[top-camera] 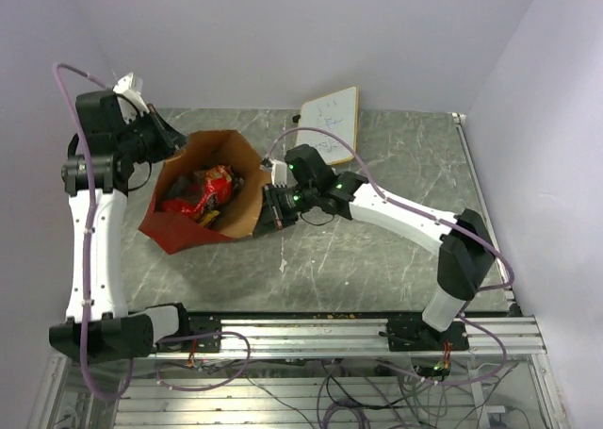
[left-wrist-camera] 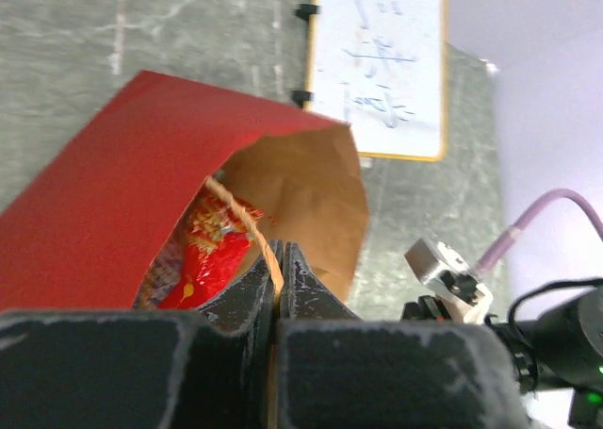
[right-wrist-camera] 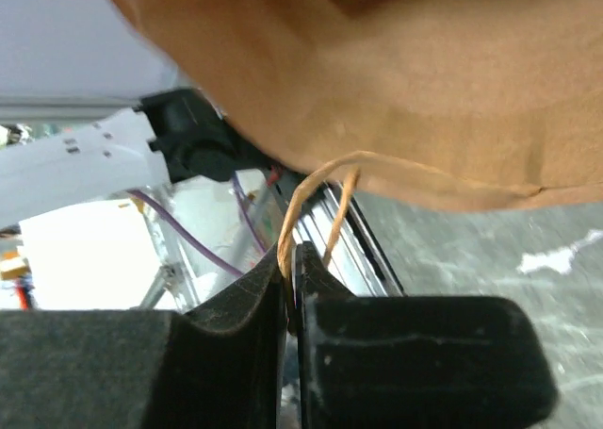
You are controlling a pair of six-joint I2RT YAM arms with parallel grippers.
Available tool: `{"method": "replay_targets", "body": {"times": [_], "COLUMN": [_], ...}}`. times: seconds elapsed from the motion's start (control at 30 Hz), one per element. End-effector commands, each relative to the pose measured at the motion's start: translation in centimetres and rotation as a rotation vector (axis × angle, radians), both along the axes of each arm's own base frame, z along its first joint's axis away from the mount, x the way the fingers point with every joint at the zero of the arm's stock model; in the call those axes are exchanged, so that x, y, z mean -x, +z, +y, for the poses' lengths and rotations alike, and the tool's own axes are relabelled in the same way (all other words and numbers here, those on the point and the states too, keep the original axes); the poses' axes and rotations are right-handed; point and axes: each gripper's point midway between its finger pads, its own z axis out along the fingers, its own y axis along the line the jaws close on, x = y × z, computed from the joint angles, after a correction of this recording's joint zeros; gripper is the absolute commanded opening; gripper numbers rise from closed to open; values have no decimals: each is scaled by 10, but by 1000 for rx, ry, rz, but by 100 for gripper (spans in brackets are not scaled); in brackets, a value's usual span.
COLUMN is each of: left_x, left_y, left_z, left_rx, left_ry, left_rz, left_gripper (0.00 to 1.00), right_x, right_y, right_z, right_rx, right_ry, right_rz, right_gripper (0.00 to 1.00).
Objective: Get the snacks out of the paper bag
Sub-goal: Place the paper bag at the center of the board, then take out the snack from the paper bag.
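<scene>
Top external: my left gripper (top-camera: 179, 144) clamps left handle (left-wrist-camera: 247, 220), right gripper (top-camera: 268, 208) clamps right handle (right-wrist-camera: 316, 189). Paper bag (top-camera: 179, 231) gapes between; red cookie packet (top-camera: 212, 189) inside; whiteboard (top-camera: 332, 123) behind.

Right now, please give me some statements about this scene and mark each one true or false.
1. The left gripper is shut on a handle of the bag. True.
2. The red packet lies outside the bag. False: it is inside the bag.
3. The right gripper is open. False: it is shut on the other handle.
4. A whiteboard lies beyond the bag. True.
</scene>
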Motion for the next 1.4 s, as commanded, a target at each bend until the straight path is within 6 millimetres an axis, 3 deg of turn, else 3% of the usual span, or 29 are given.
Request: {"method": "replay_targets", "body": {"times": [0.0, 0.13, 0.27, 0.33, 0.47, 0.63, 0.73, 0.87, 1.07, 1.2, 1.37], "left_x": [27, 38, 37, 36, 33, 32, 34, 40, 43, 42, 40], "left_y": [51, 48, 53, 49, 39, 34, 36, 33, 23, 29, 38], "left_z": [-41, -52, -57, -56, -56, -60, -62, -63, -57, -57, -60], "left_rx": [148, 217, 250, 255, 275, 356, 423, 477, 499, 505, 513], "left_ry": [-191, -243, -270, -263, -247, -225, -192, -153, -66, -60, -89], "left_rz": [-219, -174, -139, -111, -65, -9, 19, 54, 112, 123, 114], "left_gripper": [7, 7, 7, 7, 7, 7, 7, 7, 7, 7, 7], "right_x": [8, 3, -8, -15, -24, -35, -46, -42, -37, -30, -32], "right_y": [1, -13, -7, 0, 19, 19, 9, -13, -44, -70, -101], "right_z": [-41, -85, -114, -121, -102, -64, -51, -30, -6, 14, 18], "right_rx": [117, 301, 393, 423, 339, 221, 198, 161, 117, 105, 142], "right_ry": [-7, -77, -182, -229, -282, -354, -480, -624, -744, -772, -823], "right_rz": [-135, -180, -254, -277, -253, -163, -56, 84, 103, 179, 197], "right_gripper": [14, 41, 66, 72, 73, 70, 68, 66, 66, 66, 66]}}
